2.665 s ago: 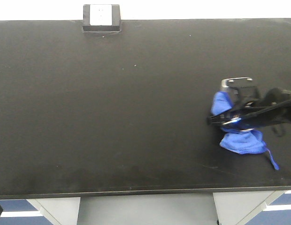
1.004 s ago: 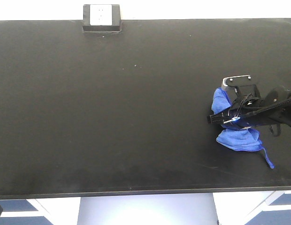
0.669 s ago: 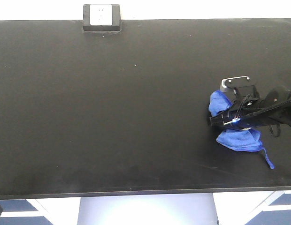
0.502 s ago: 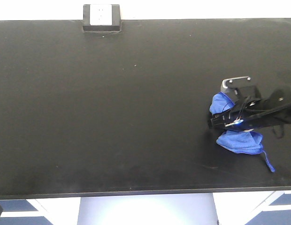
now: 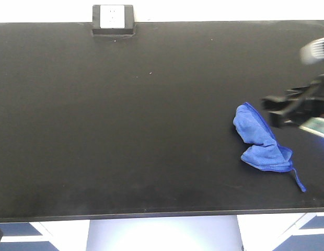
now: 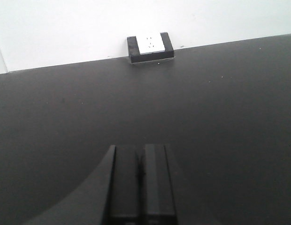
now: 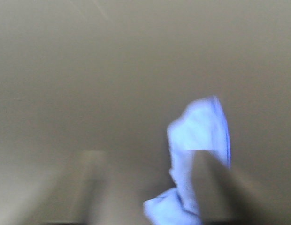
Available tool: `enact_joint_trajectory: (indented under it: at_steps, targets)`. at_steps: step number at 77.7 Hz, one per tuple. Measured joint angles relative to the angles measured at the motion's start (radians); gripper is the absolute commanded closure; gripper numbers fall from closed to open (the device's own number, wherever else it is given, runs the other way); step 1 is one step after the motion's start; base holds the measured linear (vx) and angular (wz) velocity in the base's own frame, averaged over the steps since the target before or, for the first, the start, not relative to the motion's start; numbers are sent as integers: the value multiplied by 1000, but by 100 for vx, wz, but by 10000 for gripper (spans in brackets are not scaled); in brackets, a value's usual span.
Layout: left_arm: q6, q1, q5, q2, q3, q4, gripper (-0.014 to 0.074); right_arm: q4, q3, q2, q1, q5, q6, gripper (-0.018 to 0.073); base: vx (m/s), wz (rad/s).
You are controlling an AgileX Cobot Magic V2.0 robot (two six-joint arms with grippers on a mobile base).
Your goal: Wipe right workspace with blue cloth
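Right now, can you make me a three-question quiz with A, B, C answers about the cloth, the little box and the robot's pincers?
1. Where does the blue cloth lie on the black benchtop?
A. far left
B. right side, near the front
C. on the socket box

2. What colour is the face of the socket box?
A. white
B. red
C. green

3. What is the right pincer doing?
A. squeezing the cloth
B. pressing the box
C. holding nothing

Answers: 1 B, the front view shows it right of centre towards the front edge. 2 A, its top panel is white. 3 C, its fingers stand apart with nothing gripped between them.
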Motion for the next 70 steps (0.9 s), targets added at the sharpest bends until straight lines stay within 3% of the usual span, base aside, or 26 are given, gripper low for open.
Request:
enact_joint_trajectory:
  at_steps: [4,35,70]
  targets:
    - [0,0,0,0,0,0,603,-2,0,-70,0,23,21,574,0,0]
    - [0,0,0,0,0,0,603,28,0,-420,0,63,76,567,0,0]
    - [0,0,0,0,0,0,603,34,0,-500,0,71,76,567,0,0]
